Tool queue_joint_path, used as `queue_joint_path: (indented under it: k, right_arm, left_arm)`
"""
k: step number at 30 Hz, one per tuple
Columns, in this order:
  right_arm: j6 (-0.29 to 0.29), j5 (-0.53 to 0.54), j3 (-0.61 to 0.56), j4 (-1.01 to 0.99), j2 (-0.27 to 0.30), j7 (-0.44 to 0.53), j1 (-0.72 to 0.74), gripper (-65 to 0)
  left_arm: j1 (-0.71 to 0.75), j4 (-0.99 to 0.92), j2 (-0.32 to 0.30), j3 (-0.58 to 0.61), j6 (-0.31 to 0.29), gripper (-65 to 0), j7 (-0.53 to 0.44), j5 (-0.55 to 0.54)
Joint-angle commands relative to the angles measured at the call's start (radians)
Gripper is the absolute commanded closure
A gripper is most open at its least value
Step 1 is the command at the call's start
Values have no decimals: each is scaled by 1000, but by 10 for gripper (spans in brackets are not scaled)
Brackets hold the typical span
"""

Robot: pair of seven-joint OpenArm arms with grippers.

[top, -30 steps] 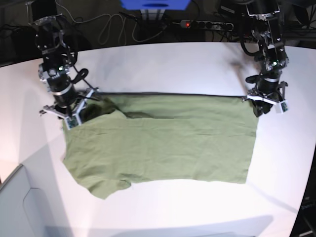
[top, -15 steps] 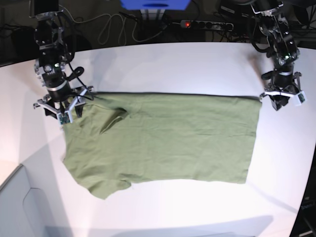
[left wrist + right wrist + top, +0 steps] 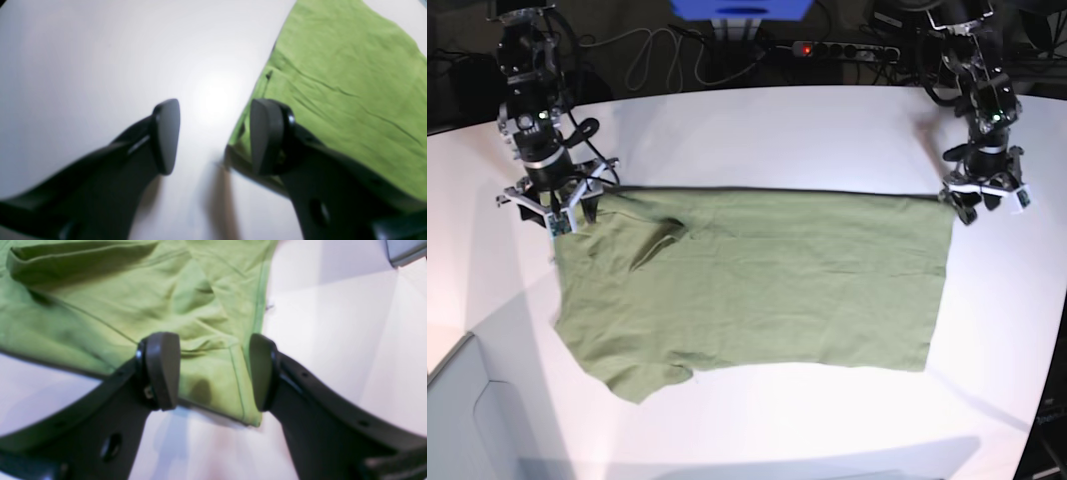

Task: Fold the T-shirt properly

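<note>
Spread flat across the middle of the white counter (image 3: pixel 757 130): one olive-green short-sleeved cotton T-shirt (image 3: pixel 757 285), folded so that a straight dark edge runs left to right along its far side. One sleeve visible at the near left corner; the other not made out from the base view. Small bunched fold near the far left corner. Neckline tag not seen in any view.

Two black end effectors, one at each far corner of the cloth. Left end effector (image 3: pixel 984 196) at the far right corner in the base view, too small there to judge its opening. Up close in the left wrist view (image 3: pixel 213 133): jaws spread wide, nothing between them, bare counter (image 3: pixel 100 50) under the gap, the green cloth (image 3: pixel 340 73) edge just beside and partly behind one finger pad (image 3: pixel 263 133). Touching or not, cannot tell; lower part blurred.

Right end effector (image 3: pixel 557 203) at the far left corner. In the right wrist view (image 3: pixel 213 370): jaws likewise wide apart, straddling a hemmed corner of the cloth (image 3: pixel 133 296) without pinching it, a dark shadow spot on the fabric between the pads. Wrinkles and a deep fold at the top left there, the fold plainly visible from the base view. Grey edge (image 3: pixel 405 251) cut off at the top right corner, unidentifiable.
</note>
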Motion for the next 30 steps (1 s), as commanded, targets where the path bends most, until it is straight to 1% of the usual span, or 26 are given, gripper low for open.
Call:
queue_joint_path:
  k: [1,6,13,18,21,24,28,30]
  right_arm:
    - [1,-1,6,26,10,20,-3,-318]
    - [1,-1,6,26,10,19,-12,-317]
    - [1,-1,6,26,10,25,-37,-317]
    - [1,-1,6,26,10,25,-38,-317]
    - [1,-1,6,26,10,25,-38,-317]
    - [1,-1,6,26,11,25,-38,-317]
    - [1,-1,23,26,18,25,-38,-317]
    - [1,-1,57,26,18,25,-38,-318]
  left_arm:
    - [-20,-4,-8,11,-4,-323,-11,-7]
    - [-39,-41,-5,22,-4,-323,-11,-7]
    - [-31,20,-3,18,-4,-323,-11,-7]
    - [-39,17,-3,22,-4,-323,-11,-7]
    - [-42,-15,-2,24,-4,-323,-11,-7]
    - [-68,-58,-2,56,-4,-322,-11,-7]
    - [-72,-75,-2,62,-5,-320,-11,-7]
    - [-72,-77,-2,82,-5,-292,-11,-7]
